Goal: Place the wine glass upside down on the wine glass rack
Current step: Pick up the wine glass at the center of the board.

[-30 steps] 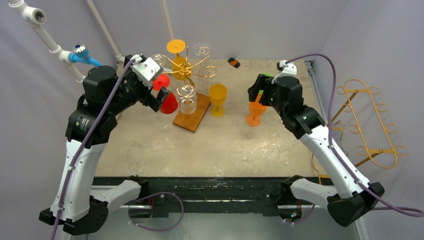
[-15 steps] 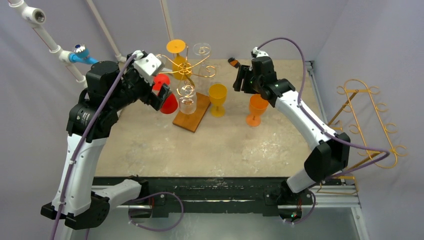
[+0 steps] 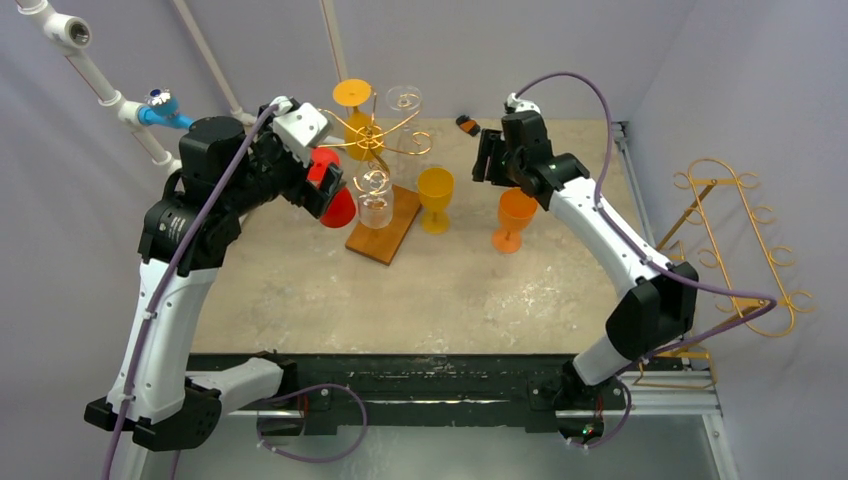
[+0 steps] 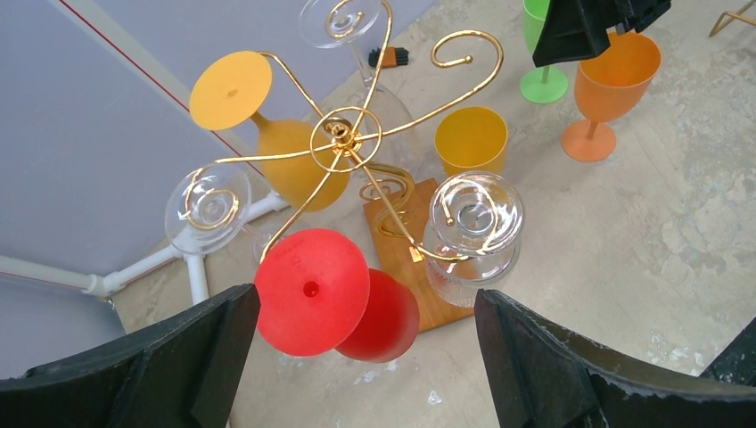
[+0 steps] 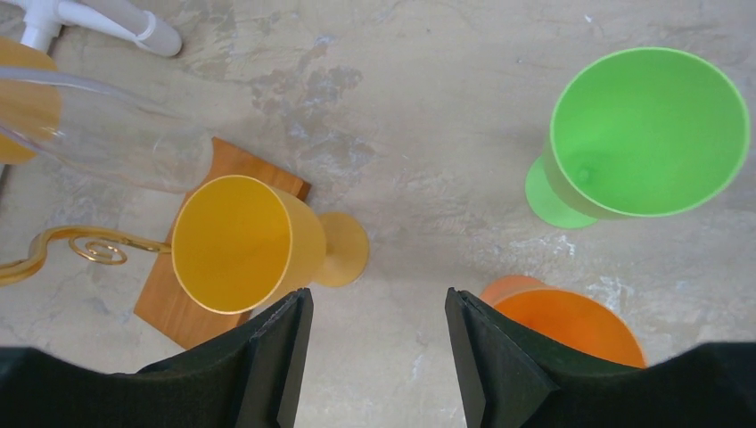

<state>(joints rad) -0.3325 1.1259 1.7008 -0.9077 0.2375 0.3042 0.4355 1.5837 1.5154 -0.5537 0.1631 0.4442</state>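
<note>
The left pincer [image 4: 364,303] is spread as wide as it goes and holds nothing. It sits just short of the red glass [image 4: 311,290], which hangs foot up and bowl down from one curled arm of the gold rack [image 4: 343,135]. The wire curl catches the flat foot, so the stem takes the weight and the bowl swings free below. With its fingers set well out on either side, the pincer seems placed so as not to knock the glass off its hook. An amber glass [image 4: 294,160] and three clear glasses [image 4: 475,214] hang from other arms the same way, spread around the hub so the load looks balanced over the wooden base [image 3: 383,236]. On the desk [image 3: 450,290] beside the rack, three glasses stand upright on their feet, not yet hung: a yellow glass [image 5: 234,242] touching or just by the base, an orange glass [image 5: 571,325] and a green glass [image 5: 649,129]. The right pincer [image 5: 376,303] hovers over the bare patch between them, slanting down. Its fingers are partly open and grip nothing. From the wrist view the yellow glass lies beside one finger and the orange glass beside the other, so I cannot tell which one it is lined up for. Whichever it takes will probably need to be gripped low on the bowl or stem and turned over before the foot can slide into a free curl.
</note>
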